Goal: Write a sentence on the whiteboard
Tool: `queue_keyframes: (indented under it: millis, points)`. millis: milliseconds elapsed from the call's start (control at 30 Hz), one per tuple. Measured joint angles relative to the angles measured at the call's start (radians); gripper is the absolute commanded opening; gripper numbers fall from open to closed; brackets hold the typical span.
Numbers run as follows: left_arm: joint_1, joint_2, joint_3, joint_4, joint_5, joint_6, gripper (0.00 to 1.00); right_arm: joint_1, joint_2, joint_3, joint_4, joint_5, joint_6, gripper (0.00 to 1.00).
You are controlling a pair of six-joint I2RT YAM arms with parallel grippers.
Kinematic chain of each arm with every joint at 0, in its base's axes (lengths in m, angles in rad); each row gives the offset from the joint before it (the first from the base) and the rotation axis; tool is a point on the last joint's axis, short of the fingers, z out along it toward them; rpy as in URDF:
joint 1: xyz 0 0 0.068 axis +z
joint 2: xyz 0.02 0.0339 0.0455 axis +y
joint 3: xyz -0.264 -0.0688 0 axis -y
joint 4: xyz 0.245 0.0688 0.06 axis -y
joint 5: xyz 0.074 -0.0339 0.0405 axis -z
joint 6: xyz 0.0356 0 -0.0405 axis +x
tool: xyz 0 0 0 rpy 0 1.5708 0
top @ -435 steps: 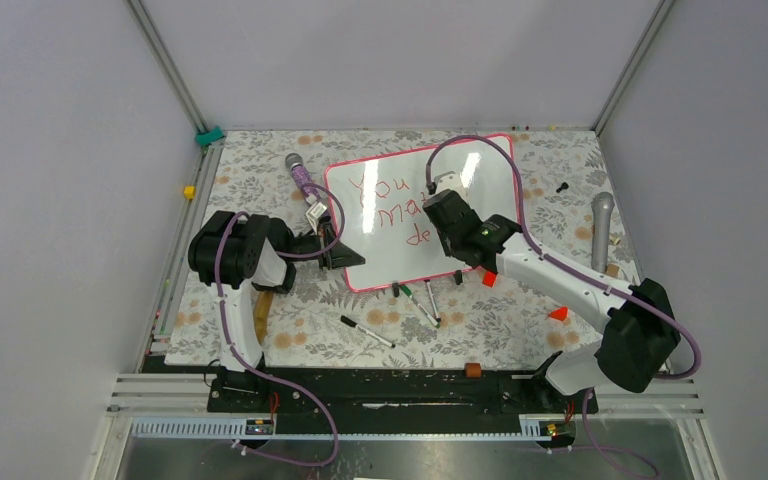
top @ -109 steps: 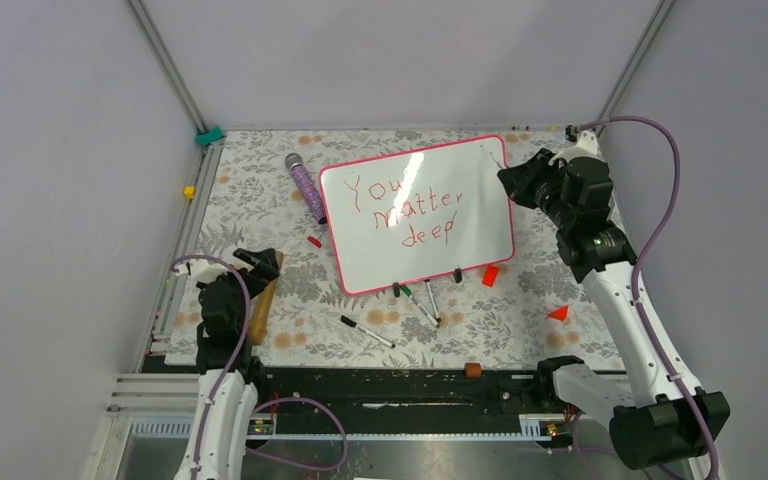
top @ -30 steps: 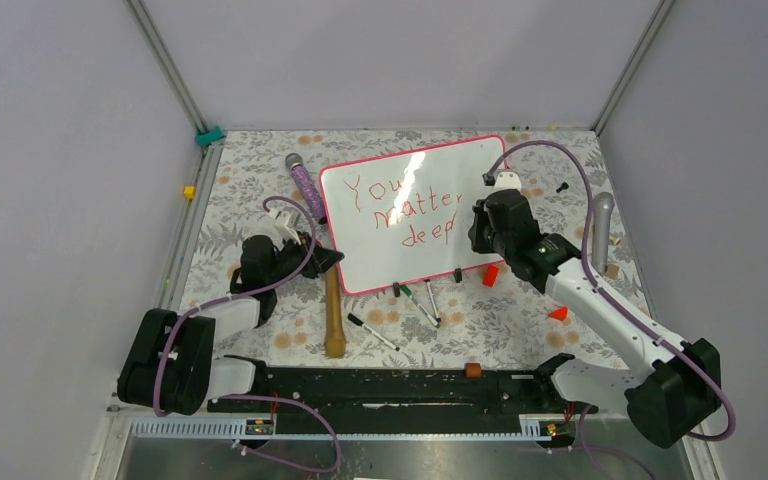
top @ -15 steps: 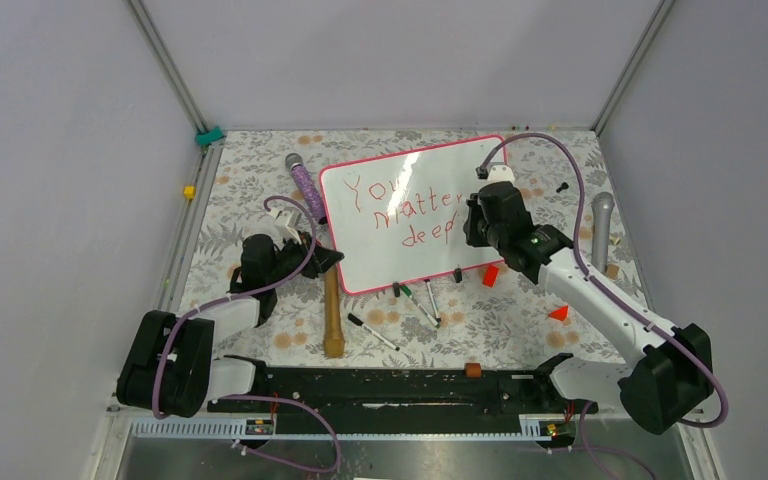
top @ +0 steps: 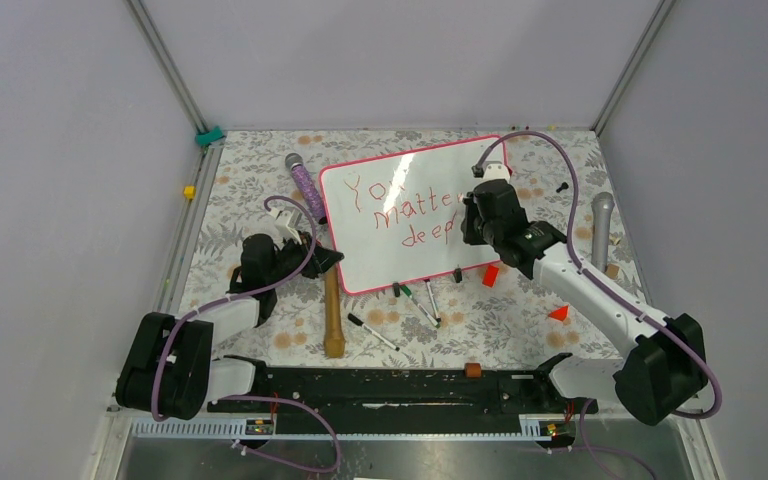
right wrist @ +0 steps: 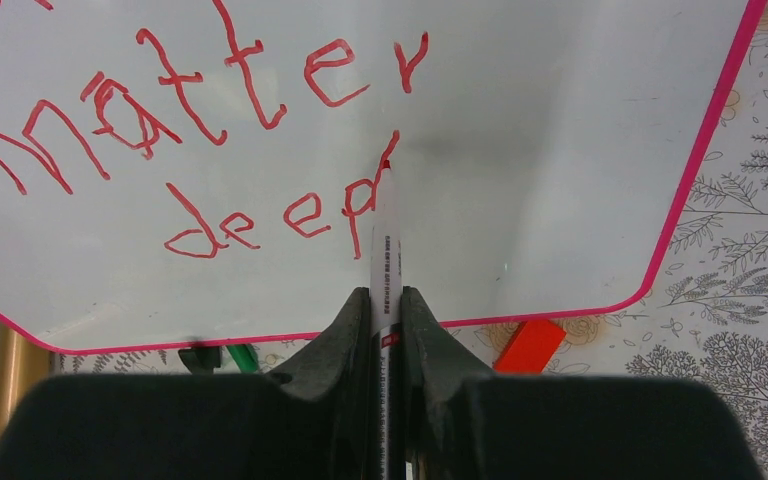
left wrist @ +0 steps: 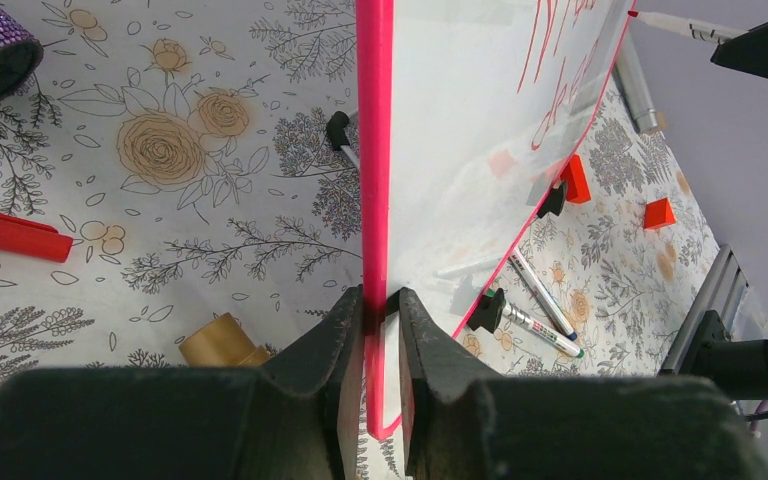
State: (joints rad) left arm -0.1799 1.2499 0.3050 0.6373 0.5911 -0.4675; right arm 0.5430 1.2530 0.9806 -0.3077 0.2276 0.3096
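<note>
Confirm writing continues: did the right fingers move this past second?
Yes: right fingers shifted left, away from the right edge of the glossy pink-framed whiteboard.

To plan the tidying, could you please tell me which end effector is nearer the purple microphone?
Left. The left end effector grips the whiteboard's left edge, close to the purple microphone; the right end effector, holding a marker, is over the board's other side.

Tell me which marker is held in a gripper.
The white marker clamped in the right gripper, its red tip at the whiteboard. The other markers lie loose on the table.
</note>
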Motion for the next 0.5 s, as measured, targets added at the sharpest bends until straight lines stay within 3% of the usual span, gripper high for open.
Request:
queue_keyframes:
  millis: [500]
  points:
    - [-0.003, -0.006, 0.003, -0.014, -0.010, 0.005, 0.00, 0.000, 0.002, 0.003, -0.008, 0.025, -0.014, 0.00]
